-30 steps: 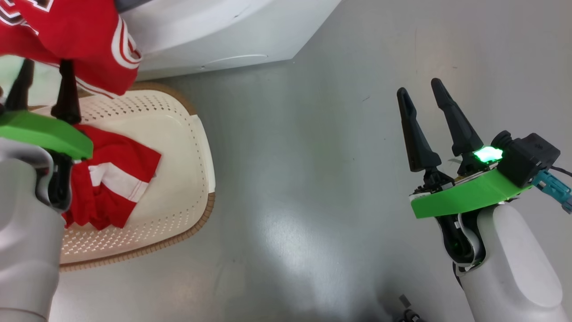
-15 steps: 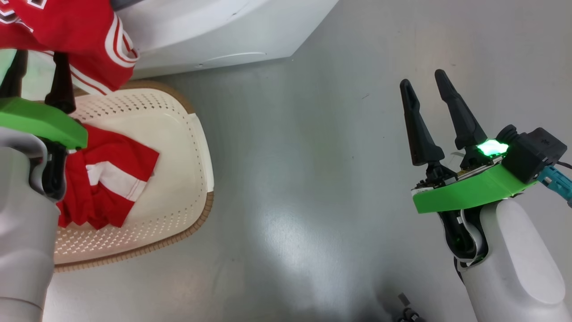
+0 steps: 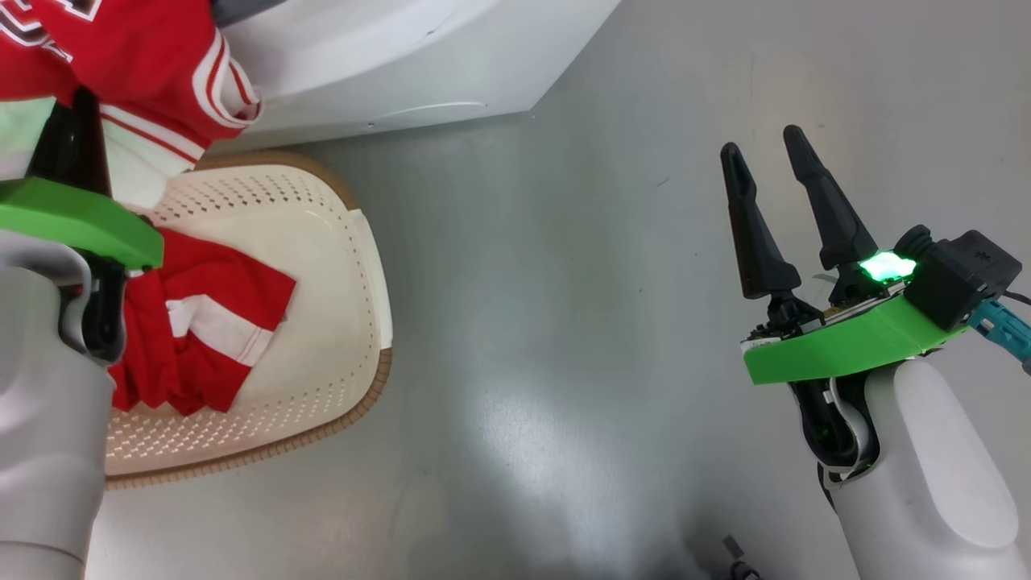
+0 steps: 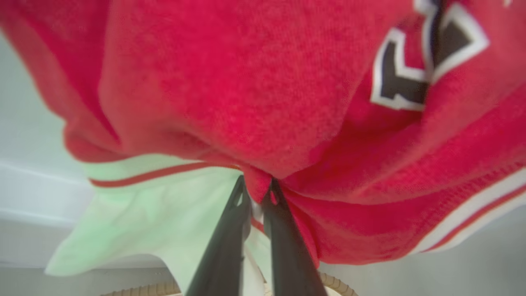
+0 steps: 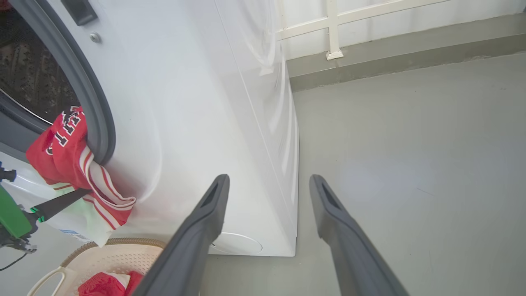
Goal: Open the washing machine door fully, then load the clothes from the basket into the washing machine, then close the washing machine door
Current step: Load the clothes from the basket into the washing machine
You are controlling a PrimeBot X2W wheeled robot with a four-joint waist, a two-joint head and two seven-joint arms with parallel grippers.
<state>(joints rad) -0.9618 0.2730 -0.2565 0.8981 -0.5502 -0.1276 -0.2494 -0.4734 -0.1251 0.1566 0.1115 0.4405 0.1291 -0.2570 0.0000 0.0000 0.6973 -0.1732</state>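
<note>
The left fingers [image 4: 224, 246] are clenched on a small fold of the red jersey [image 4: 246, 82]. In the left wrist view their tips meet at the centre of the frame with the cloth pinched between them. The jersey bulges across the whole upper part, with dark white-edged lettering at the upper right and a pale panel at the lower left.

In the head view these fingers [image 3: 76, 145] stand at the upper left, under the jersey [image 3: 137, 56] that hangs over the front of the washing machine [image 3: 403, 64]. Below them, at the left, the basket [image 3: 322, 266] sits on the grey floor [image 3: 564, 322] and holds a second red garment [image 3: 201, 322] with a white stripe.

The right fingers [image 3: 753, 234] are spread apart and grasp nothing, at the right of the head view, well apart from the basket.

In the right wrist view the jersey [image 5: 68, 152] drapes out of the drum [image 5: 33, 74] over the grey door seal [image 5: 88, 102] at the left edge.
</note>
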